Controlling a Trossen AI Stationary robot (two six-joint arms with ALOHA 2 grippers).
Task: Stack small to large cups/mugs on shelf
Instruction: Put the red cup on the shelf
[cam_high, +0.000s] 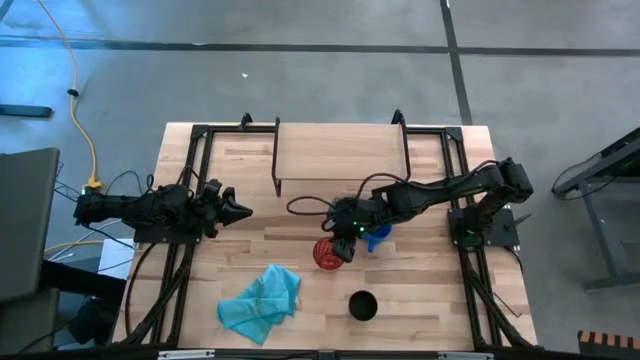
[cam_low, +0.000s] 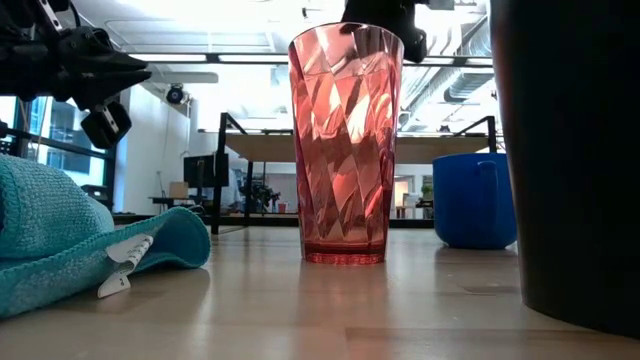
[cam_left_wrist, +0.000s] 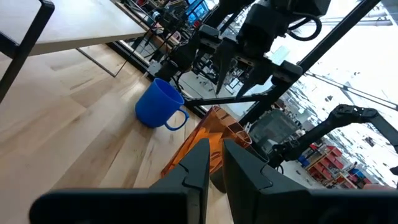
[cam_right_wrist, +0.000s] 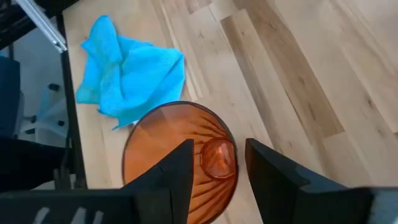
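1. No text, brand, number or sign can be read in any view.
2. A white tag (cam_low: 125, 262) on the cloth (cam_low: 70, 240) shows in the low view, but any print on it is too small to make out.

The tumbler (cam_low: 345, 145) is translucent red-orange with a faceted diamond pattern. The mug (cam_low: 475, 200) is blue, the cup (cam_high: 362, 306) black, the cloth (cam_high: 262, 303) teal, the table (cam_high: 420, 290) pale wood.
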